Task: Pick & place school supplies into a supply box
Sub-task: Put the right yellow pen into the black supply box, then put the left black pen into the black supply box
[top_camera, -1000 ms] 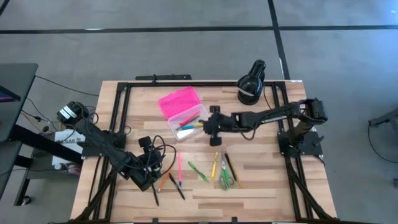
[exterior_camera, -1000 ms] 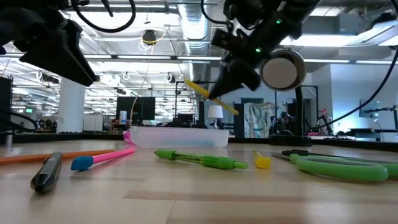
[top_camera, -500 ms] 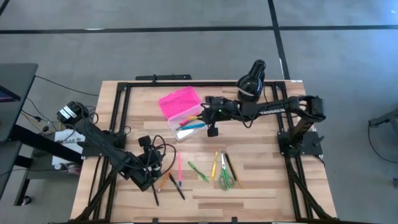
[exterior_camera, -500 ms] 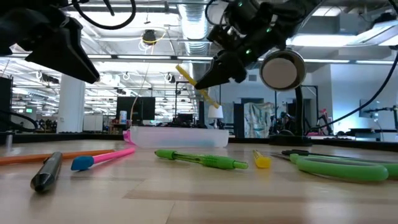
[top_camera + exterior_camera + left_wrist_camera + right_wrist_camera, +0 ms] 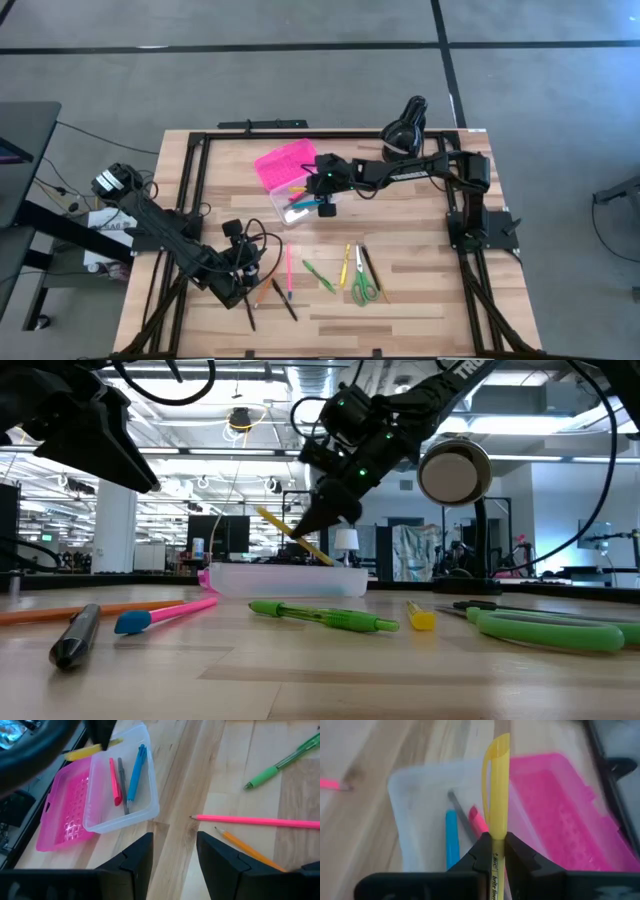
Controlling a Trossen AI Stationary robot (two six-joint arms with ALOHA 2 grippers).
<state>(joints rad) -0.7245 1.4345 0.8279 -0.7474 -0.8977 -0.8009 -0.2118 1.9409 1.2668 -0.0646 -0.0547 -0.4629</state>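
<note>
Right gripper [image 5: 495,851], clenching a yellow pen [image 5: 496,790], is arriving over the box [image 5: 298,198] (release due next); left gripper [image 5: 172,851] is idling unclenched.

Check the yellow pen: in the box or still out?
Out. The right gripper holds the yellow pen tilted above the open supply box, which contains blue, grey and pink pens.

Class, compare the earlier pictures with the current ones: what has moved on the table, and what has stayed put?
The right hand, shut on the yellow pen, has carried it from beside the box to over its clear tray, and lower. The left hand stays open at the table's near left. The loose pens and scissors have not moved.
</note>
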